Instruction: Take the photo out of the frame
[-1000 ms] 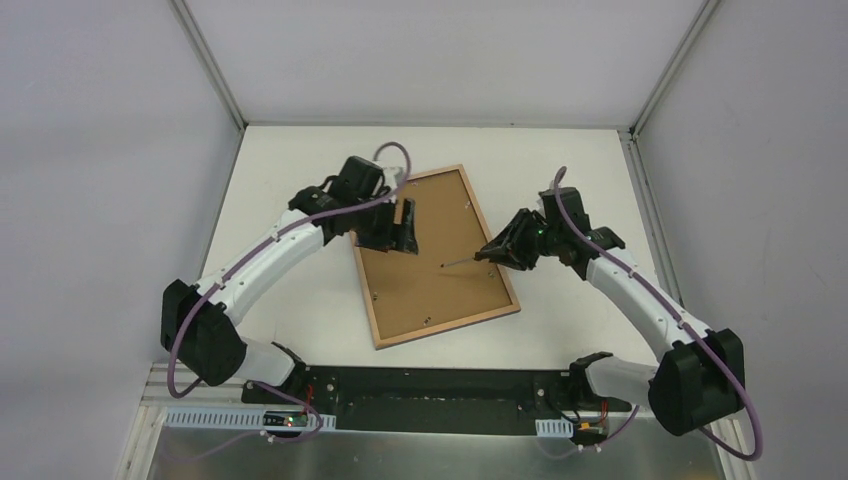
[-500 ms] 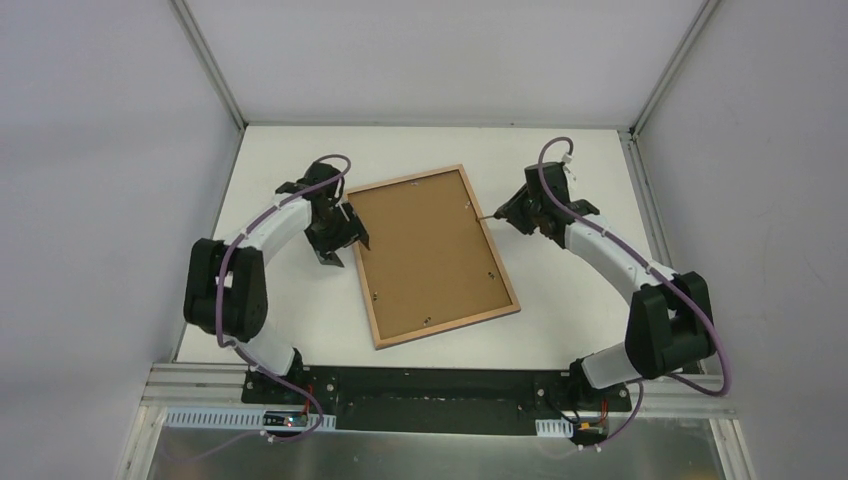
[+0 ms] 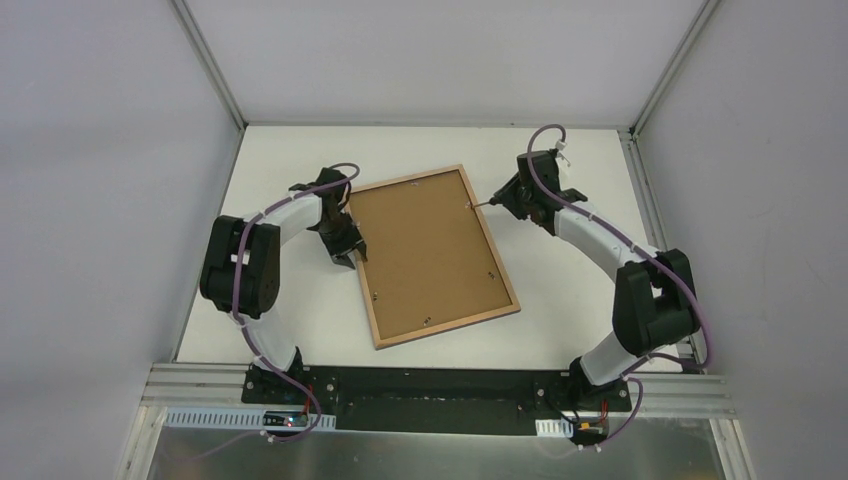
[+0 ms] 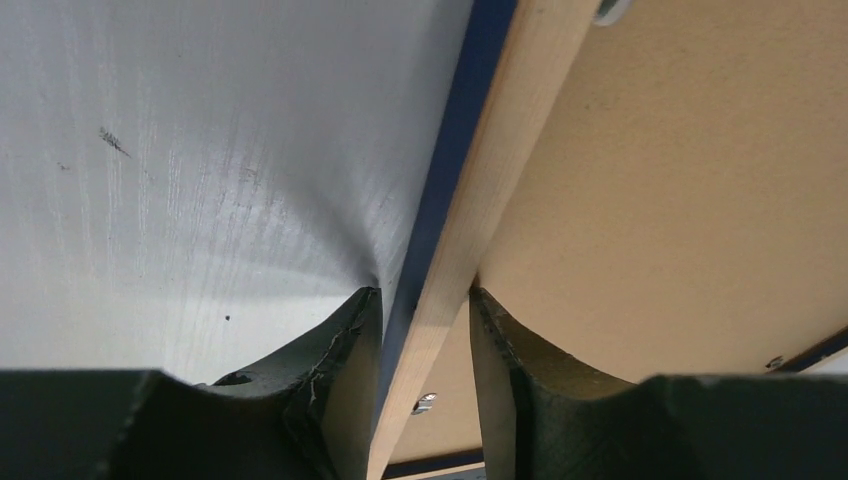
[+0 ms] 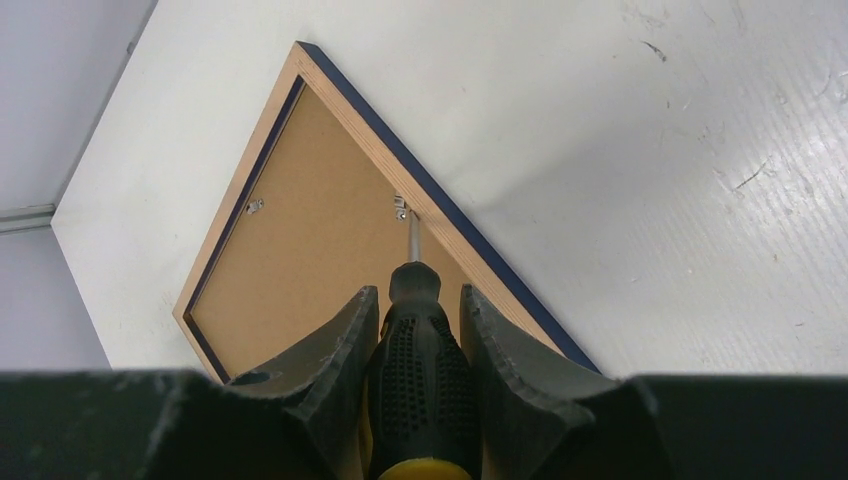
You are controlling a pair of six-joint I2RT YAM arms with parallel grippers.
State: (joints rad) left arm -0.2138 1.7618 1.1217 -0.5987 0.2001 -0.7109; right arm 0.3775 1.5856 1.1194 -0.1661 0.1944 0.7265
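The frame (image 3: 430,255) lies face down on the white table, its brown backing board (image 4: 680,180) up and its wood rim (image 4: 500,150) edged in dark blue. The photo is hidden under the board. My left gripper (image 3: 350,248) (image 4: 425,292) straddles the frame's left rim, one finger outside the blue edge and one on the board side, closing on the rim. My right gripper (image 3: 505,200) (image 5: 418,292) is shut on a black and yellow screwdriver (image 5: 420,350). The screwdriver's tip rests at a metal clip (image 5: 401,208) on the frame's right rim.
More small metal clips (image 5: 255,206) (image 4: 425,403) sit around the backing board. Grey walls close the table on three sides. The arm bases and a black rail (image 3: 430,385) run along the near edge.
My left gripper came off the board to the frame's left rim and is closing on it. My right gripper carried the screwdriver from the board's middle to the right rim's clip.
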